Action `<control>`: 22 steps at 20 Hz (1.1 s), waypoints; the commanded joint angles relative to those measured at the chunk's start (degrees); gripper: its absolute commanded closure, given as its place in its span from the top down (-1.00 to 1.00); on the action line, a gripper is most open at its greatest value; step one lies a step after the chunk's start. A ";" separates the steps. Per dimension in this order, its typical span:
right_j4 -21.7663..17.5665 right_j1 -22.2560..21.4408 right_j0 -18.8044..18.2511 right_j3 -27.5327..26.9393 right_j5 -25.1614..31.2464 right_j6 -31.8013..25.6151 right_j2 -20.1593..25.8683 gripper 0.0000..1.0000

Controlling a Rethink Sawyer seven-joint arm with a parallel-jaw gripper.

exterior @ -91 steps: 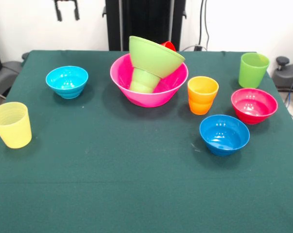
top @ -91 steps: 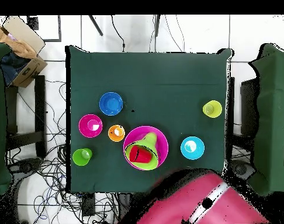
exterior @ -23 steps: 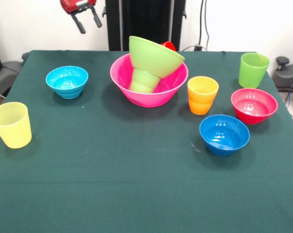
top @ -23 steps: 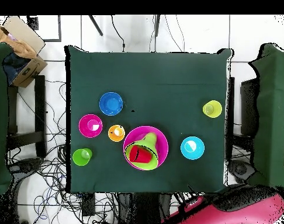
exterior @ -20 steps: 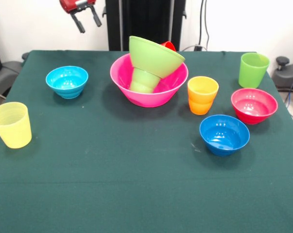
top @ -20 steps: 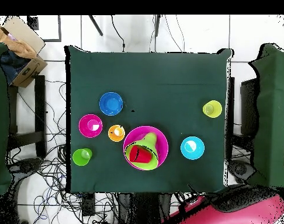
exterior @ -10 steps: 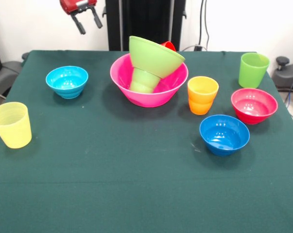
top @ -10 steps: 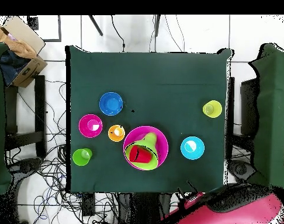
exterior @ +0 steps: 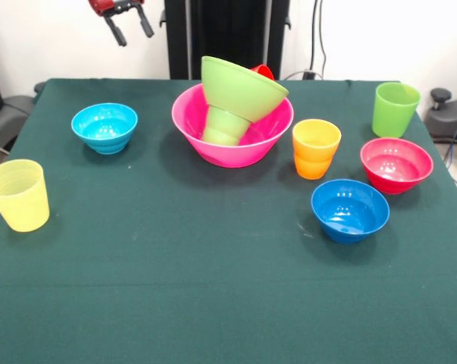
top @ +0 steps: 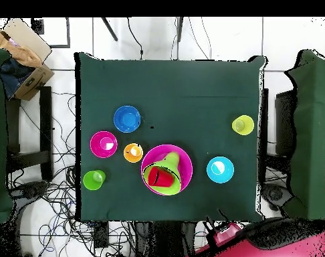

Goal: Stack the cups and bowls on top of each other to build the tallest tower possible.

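Tower [exterior: 234,114] leaning in pink bowl [exterior: 270,133], red cup [top: 156,178] apparently tipped, gripper [exterior: 126,24] fingers [exterior: 145,23] spread, empty

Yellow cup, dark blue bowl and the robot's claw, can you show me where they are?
yellow cup [exterior: 18,196]: front view, on its side wall.
dark blue bowl [exterior: 350,209]: front view, on its inside bottom.
gripper [exterior: 129,26]: front view, midway between its two open fingertips, above the table's far edge.
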 commanded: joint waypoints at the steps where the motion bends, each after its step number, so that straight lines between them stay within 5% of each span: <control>1: 4.40 -3.29 9.34 -0.10 10.47 6.86 4.06 1.00; 3: 3.54 -4.35 13.69 -0.87 14.35 10.13 1.66 1.00; 6: 5.98 -4.64 10.26 -0.08 9.56 2.42 3.39 1.00; 8: 5.22 -3.72 10.26 -0.70 9.22 2.20 3.37 1.00; 10: 4.40 -3.62 13.22 -1.50 12.70 11.48 1.67 1.00; 13: -1.70 -0.84 22.86 -4.76 20.87 38.65 -3.25 1.00; 15: -7.03 1.98 29.19 -7.11 20.25 51.85 -7.08 1.00; 18: -11.79 4.21 36.68 -9.43 16.72 60.62 -12.69 1.00; 22: -14.20 4.07 39.93 -12.95 12.81 65.29 -16.49 1.00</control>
